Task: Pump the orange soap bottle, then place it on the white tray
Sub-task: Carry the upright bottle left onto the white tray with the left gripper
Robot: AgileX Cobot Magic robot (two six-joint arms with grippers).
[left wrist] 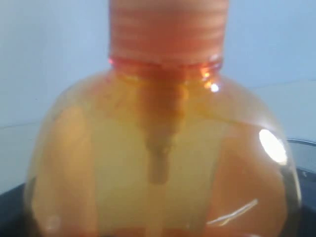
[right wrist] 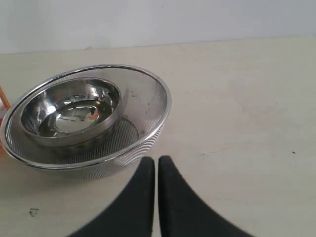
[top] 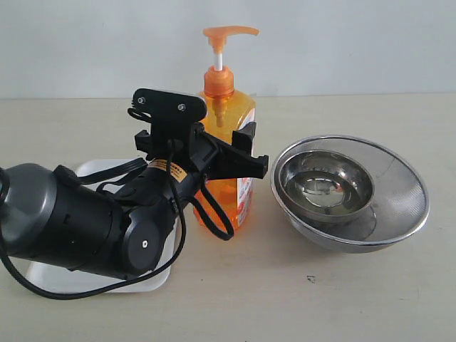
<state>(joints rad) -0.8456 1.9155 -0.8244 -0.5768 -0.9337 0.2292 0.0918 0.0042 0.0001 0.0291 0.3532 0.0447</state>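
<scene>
The orange soap bottle (top: pixel 231 107) stands upright on the table just right of the white tray (top: pixel 107 283), its pump head (top: pixel 228 32) raised on the white stem. My left gripper (top: pixel 226 146) reaches in from the left, its black fingers (top: pixel 246 141) clasping the bottle's body at mid height. In the left wrist view the bottle (left wrist: pixel 158 148) fills the frame and hides the fingers. My right gripper (right wrist: pixel 156 160) is shut on nothing, well above bare table beside the bowls, and is out of the exterior view.
Nested steel bowls (top: pixel 349 192) sit right of the bottle, close to its side; the right wrist view shows the bowls (right wrist: pixel 84 113) just ahead of the shut fingers. The left arm's body and cable lie over much of the tray. A pale wall runs behind the table.
</scene>
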